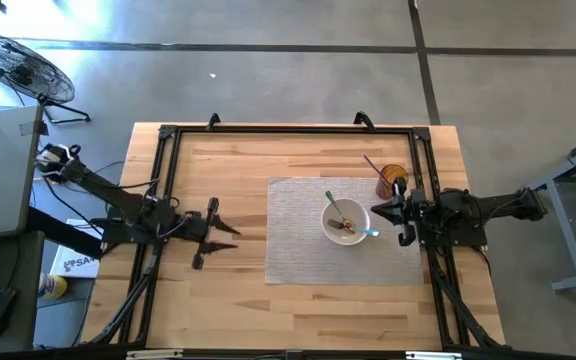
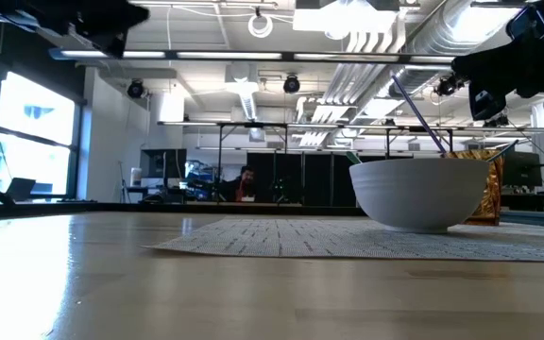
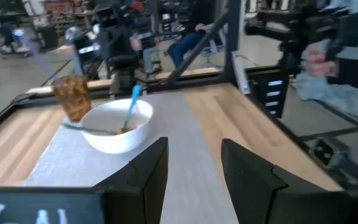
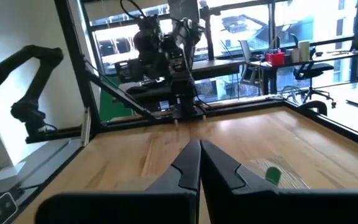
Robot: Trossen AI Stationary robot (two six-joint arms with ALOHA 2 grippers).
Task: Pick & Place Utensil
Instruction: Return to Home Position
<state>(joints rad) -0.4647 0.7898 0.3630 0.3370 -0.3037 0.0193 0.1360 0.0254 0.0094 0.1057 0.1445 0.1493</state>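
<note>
1. Where the slim green plastic spoon (image 1: 334, 206) and the pale blue plastic fork (image 1: 368, 233) lie is inside the round white bowl (image 1: 326, 230), on the woven gray mat (image 1: 293, 240).
2. From table height the bowl's wall hides most of them; the left wrist view shows the fork's handle against the rim.
3. The right gripper (image 1: 376, 212) hovers just beside the bowl. Its own wrist view shows the fingers pressed together, empty.
4. The left gripper (image 1: 230, 224) hangs off the mat over the wooden table (image 1: 218, 160), fingers apart, holding nothing.

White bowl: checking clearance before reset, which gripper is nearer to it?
Right. The right gripper hangs just beside the white bowl; the left gripper is off the gray mat on its far side.
</note>
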